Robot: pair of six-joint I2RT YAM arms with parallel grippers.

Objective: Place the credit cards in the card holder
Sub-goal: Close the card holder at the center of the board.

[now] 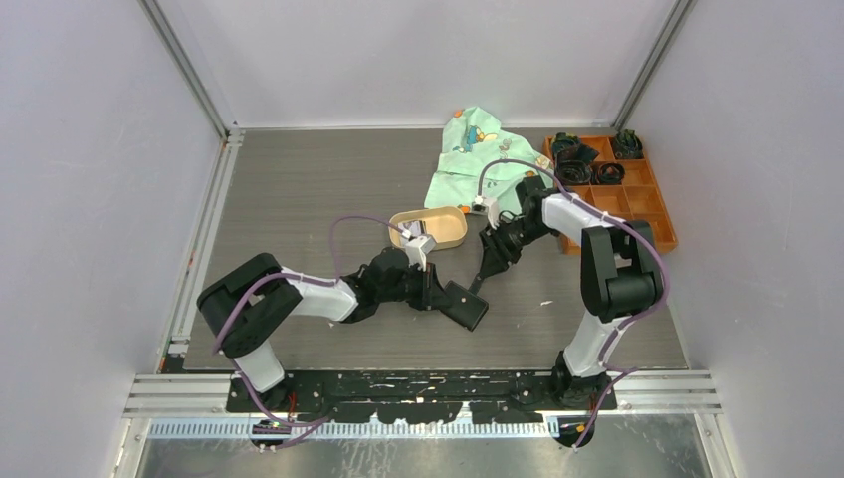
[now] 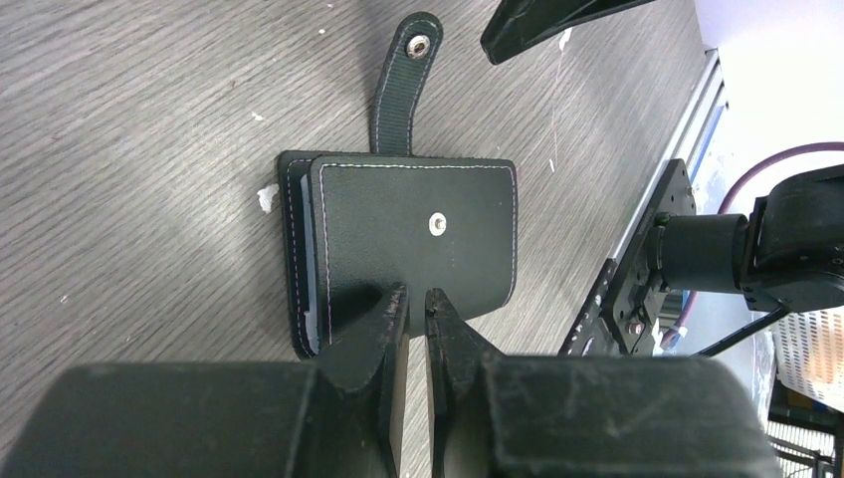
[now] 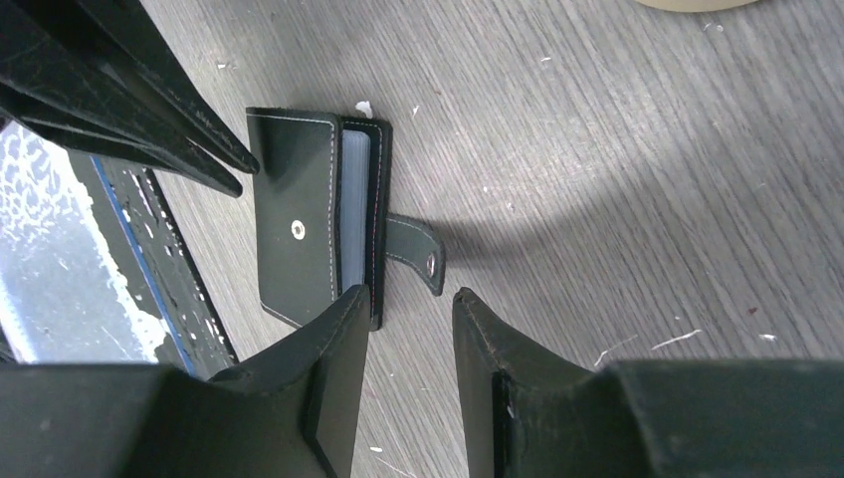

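The card holder (image 2: pixel 413 234) is a black wallet lying folded on the table, its snap tab (image 2: pixel 403 75) undone and sticking out. Pale blue card edges (image 2: pixel 309 254) show between its covers; they also show in the right wrist view (image 3: pixel 355 214). Loose cards are in the tan tray. My left gripper (image 2: pixel 416 297) is shut with nothing between its fingers, its tips at the wallet's near edge. My right gripper (image 3: pixel 410 297) is open and empty, just above the table beside the tab (image 3: pixel 418 249). In the top view the wallet (image 1: pixel 468 307) lies between the left gripper (image 1: pixel 436 290) and the right gripper (image 1: pixel 484 274).
A tan oval tray (image 1: pixel 430 227) stands just behind the grippers. A green patterned cloth (image 1: pixel 478 159) lies at the back. An orange compartment box (image 1: pixel 617 189) with dark items sits at the back right. The table's near edge rail is close to the wallet.
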